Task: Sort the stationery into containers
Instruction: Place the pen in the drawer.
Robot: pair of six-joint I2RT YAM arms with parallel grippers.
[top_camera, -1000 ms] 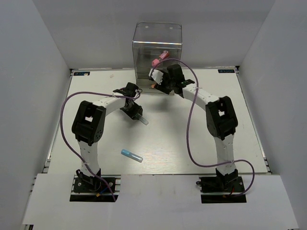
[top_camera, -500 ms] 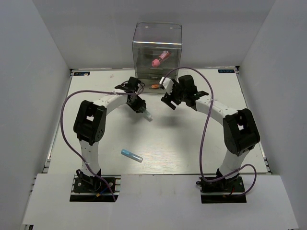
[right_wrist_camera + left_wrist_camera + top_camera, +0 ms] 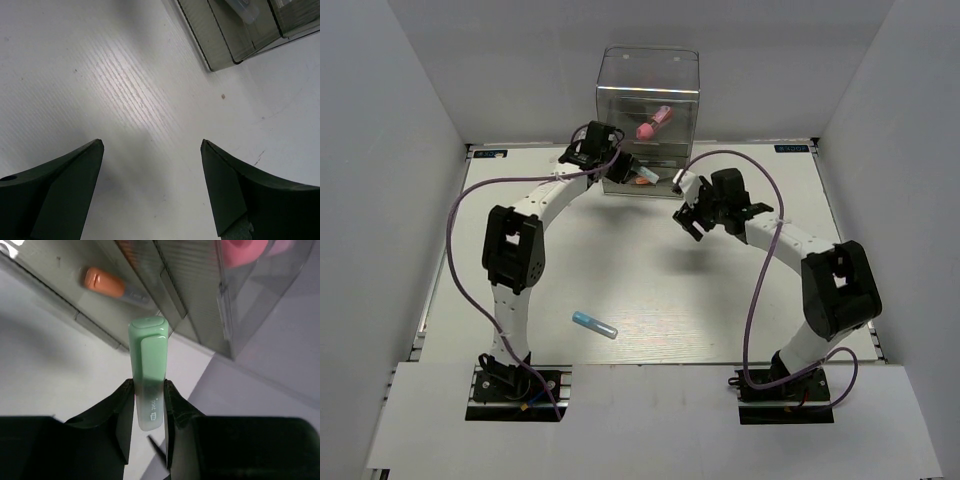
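The tall clear drawer box (image 3: pixel 648 70) stands at the back of the table. A pink-capped marker (image 3: pixel 653 121) lies in an upper drawer and an orange-capped marker (image 3: pixel 104 281) in a lower one. My left gripper (image 3: pixel 632 172) is shut on a green-capped translucent marker (image 3: pixel 148 364), held cap first right in front of the box's lower drawers. My right gripper (image 3: pixel 688 215) is open and empty over bare table, to the right of the box front. A blue-capped marker (image 3: pixel 594 324) lies alone on the table in front of the arms. The thin dark pens are not in view.
The box's lower front corner (image 3: pixel 220 62) shows at the top of the right wrist view. Grey walls enclose the white table (image 3: pixel 570 270) at the back and both sides. Purple cables loop over both arms.
My left gripper has carried the green marker back and right, up to the box front. My right gripper has drawn away from the box toward the right, leaving the pink marker in the drawer.
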